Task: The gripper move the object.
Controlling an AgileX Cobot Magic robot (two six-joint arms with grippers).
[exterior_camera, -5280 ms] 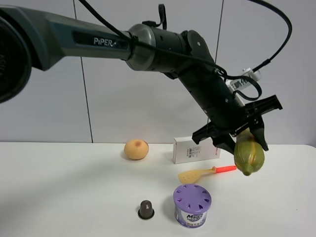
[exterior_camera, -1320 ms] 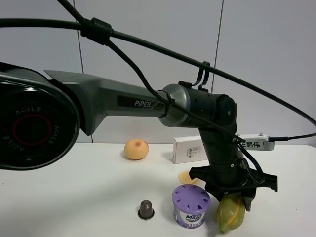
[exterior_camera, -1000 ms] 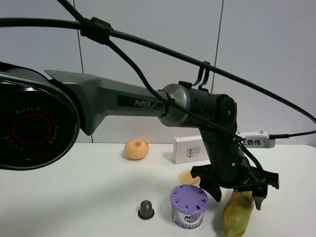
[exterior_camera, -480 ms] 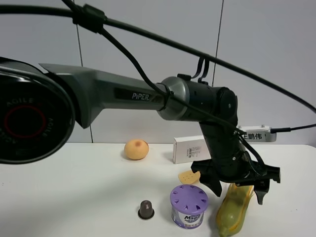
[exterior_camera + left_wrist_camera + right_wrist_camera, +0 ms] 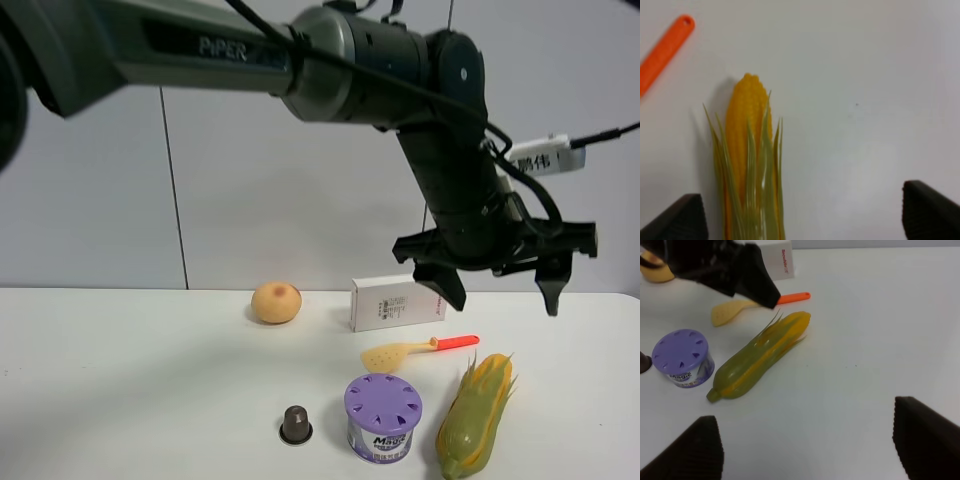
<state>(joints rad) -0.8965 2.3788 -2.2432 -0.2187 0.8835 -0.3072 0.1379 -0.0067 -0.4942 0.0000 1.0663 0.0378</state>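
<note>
Tabletop (image 5: 150,400) bears the corn cob (image 5: 478,415); left claw (image 5: 503,300) points down above it, spread

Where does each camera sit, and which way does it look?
Exterior high: off the arms, facing across the table toward the wall; shows the left arm, its open left gripper above the corn.
Left wrist: rides that arm, looking slantwise down at the corn; only two dark fingertips show.
Right wrist: rides the other arm, looking slantwise down at the corn and purple can; the open right gripper frames it, and the left gripper shows too.
Shared: all three see the corn and the orange handle.
</note>
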